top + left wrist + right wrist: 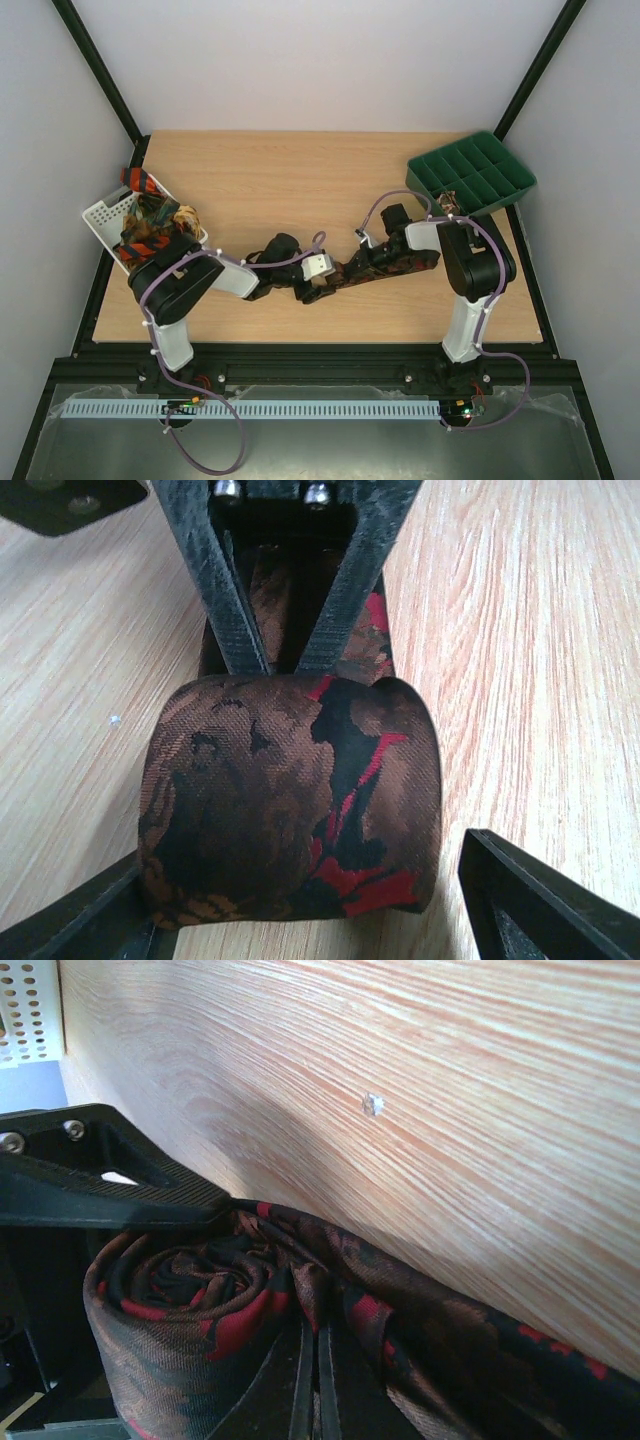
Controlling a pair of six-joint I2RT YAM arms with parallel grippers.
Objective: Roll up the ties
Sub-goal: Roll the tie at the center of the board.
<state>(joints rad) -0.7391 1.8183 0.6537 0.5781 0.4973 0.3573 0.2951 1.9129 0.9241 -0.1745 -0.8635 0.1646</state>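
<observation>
The dark brown tie is laid across the middle of the table. Its 8 o'clock end is wound into a fat roll, and the rest is stretched flat toward 2 o'clock. The left gripper is spread wide around the roll, with a gap seen at one side. The right gripper is pressed together beside the roll. Whether cloth is caught in it cannot be told. With nothing squeezing it, the roll could spring loose and unwind. More ties are piled in the white basket at 9 o'clock.
</observation>
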